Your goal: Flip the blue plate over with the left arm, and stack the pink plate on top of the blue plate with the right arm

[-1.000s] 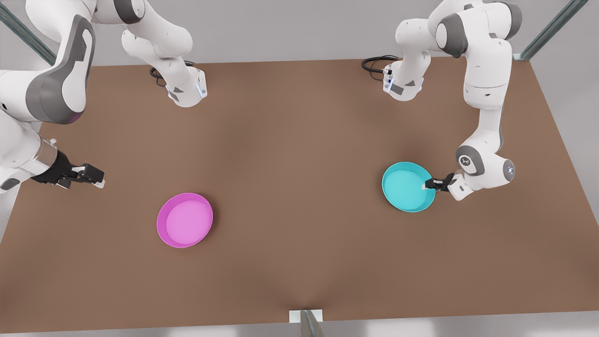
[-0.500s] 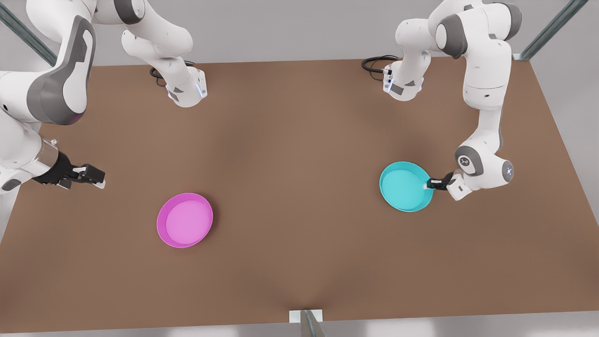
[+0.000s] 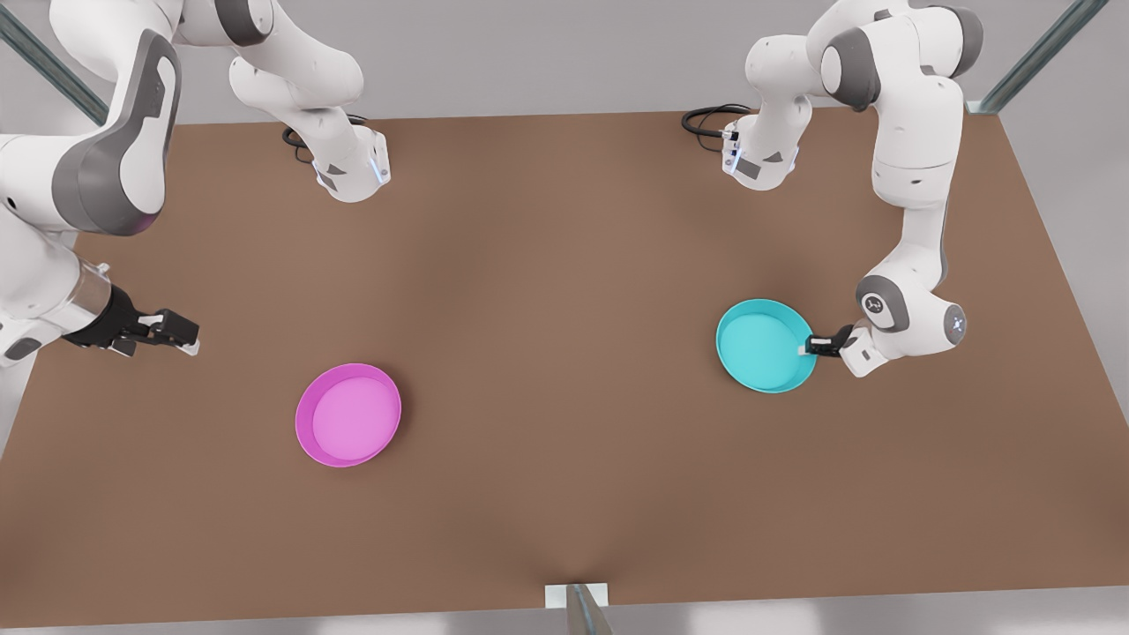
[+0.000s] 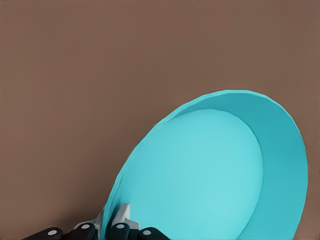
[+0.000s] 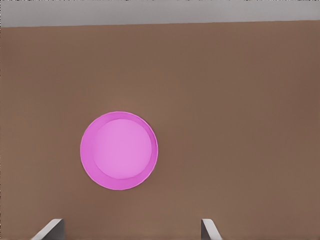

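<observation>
The blue plate (image 3: 764, 346) is at the front view's right, open side up and lifted a little at one side. My left gripper (image 3: 808, 347) is shut on its rim, on the side toward the front view's right. The left wrist view shows the blue plate (image 4: 210, 180) tilted above the table, its rim pinched between the fingers (image 4: 121, 216). At the front view's left the pink plate (image 3: 348, 414) lies flat on the table with its open side up. My right gripper (image 3: 183, 339) waits open above the table, up and to the left of it. It looks down on the pink plate (image 5: 119, 150).
The brown table (image 3: 564, 265) has wide free room between the two plates. Both arm bases (image 3: 353, 172) and black cables (image 3: 706, 119) sit along the back edge. A small metal bracket (image 3: 578, 600) stands at the middle of the front edge.
The left gripper has hardly moved the blue plate. The right gripper and the pink plate have stayed put.
</observation>
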Motion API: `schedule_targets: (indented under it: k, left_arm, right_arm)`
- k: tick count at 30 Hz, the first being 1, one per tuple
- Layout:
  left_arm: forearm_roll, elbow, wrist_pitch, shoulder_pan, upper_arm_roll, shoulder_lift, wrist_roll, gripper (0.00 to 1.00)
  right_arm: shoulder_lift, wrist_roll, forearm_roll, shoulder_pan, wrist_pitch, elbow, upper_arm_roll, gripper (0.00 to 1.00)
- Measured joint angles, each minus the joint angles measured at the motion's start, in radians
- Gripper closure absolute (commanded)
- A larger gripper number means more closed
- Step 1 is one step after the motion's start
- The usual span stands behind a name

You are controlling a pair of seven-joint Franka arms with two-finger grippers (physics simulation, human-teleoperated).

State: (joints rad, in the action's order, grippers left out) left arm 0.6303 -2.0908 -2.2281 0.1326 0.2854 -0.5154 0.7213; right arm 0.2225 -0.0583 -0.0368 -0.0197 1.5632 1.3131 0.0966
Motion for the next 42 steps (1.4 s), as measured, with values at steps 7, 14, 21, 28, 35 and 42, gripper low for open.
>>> schedule_targets:
  k: [7,14,21,28,35,42]
  left_arm:
    - [-0.052,0.013,0.032,0.002,0.003,0.014,-0.024,0.79]
    - [-0.098,0.047,0.120,0.004,0.008,0.071,-0.076,0.79]
    - [-0.202,0.145,0.232,0.007,0.007,0.083,-0.161,0.79]
    - [-0.340,0.223,0.305,0.061,0.003,0.086,-0.254,0.79]
    - [-0.564,0.335,0.440,0.212,0.004,0.087,-0.438,0.79]
    - [-0.774,0.356,0.489,0.424,0.001,0.105,-0.661,0.79]
  right_arm:
    - [0.000,0.000,0.000,0.000,0.001,0.000,0.000,0.00]
    - [0.001,0.000,0.000,0.000,0.001,0.000,0.000,0.00]
    - [0.000,0.000,0.000,0.000,0.001,0.000,0.000,0.00]
    - [0.000,0.000,-0.001,0.003,0.001,0.000,0.000,0.00]
    - [0.001,0.000,-0.001,0.004,0.001,0.000,0.000,0.00]
    - [0.000,0.000,0.000,0.005,0.001,0.000,0.000,0.00]
